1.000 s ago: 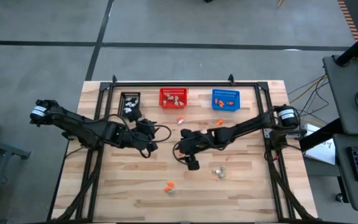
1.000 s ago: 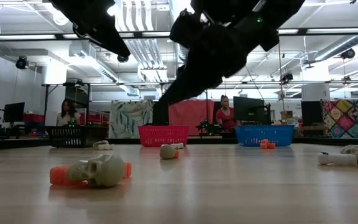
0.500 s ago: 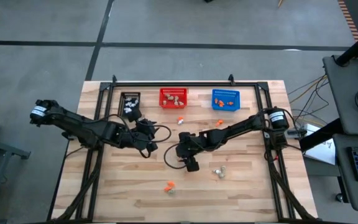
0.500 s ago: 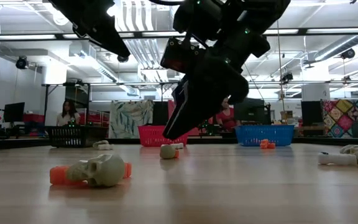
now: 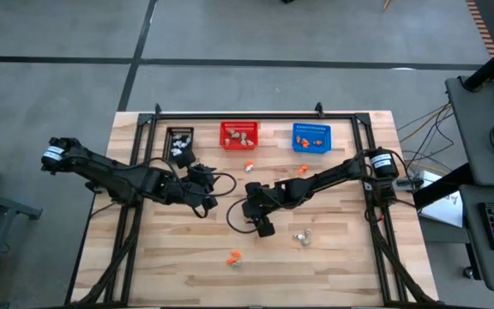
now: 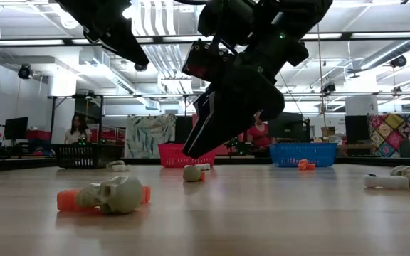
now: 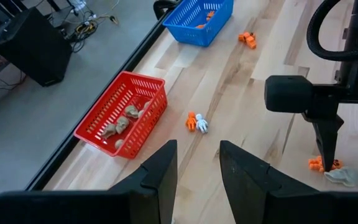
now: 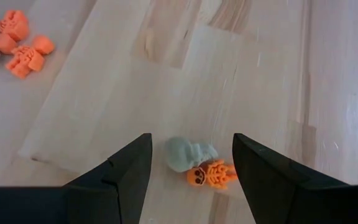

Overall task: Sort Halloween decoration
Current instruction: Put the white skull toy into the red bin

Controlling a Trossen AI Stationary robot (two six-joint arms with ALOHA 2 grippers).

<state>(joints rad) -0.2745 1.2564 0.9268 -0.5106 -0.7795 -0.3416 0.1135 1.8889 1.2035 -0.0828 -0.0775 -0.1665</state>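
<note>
My right gripper (image 5: pixel 264 228) is open and hangs above the table's middle, fingers pointing down (image 6: pixel 191 151). Just beyond its fingertips (image 8: pixel 191 138) a beige-grey skull trinket (image 8: pixel 188 154) lies on the wood against an orange skeleton trinket (image 8: pixel 213 174). This pair also shows in the high view (image 5: pixel 234 256) and the low view (image 6: pixel 116 194). My left gripper (image 5: pixel 204 190) is open and empty left of the middle (image 7: pixel 197 177). An orange and a white trinket (image 7: pixel 196 122) lie in front of the red basket (image 5: pixel 239 134).
Black (image 5: pixel 179 137), red and blue (image 5: pixel 311 137) mesh baskets stand in a row at the far edge, each with trinkets in it. Loose trinkets (image 5: pixel 301 238) (image 7: pixel 247 38) lie right of my right gripper and near the blue basket. People sit beyond the table (image 6: pixel 77 129).
My right gripper has come down toward the table, tipping so that its fingers point down over the skull and orange trinket pair. The trinkets have not moved.
</note>
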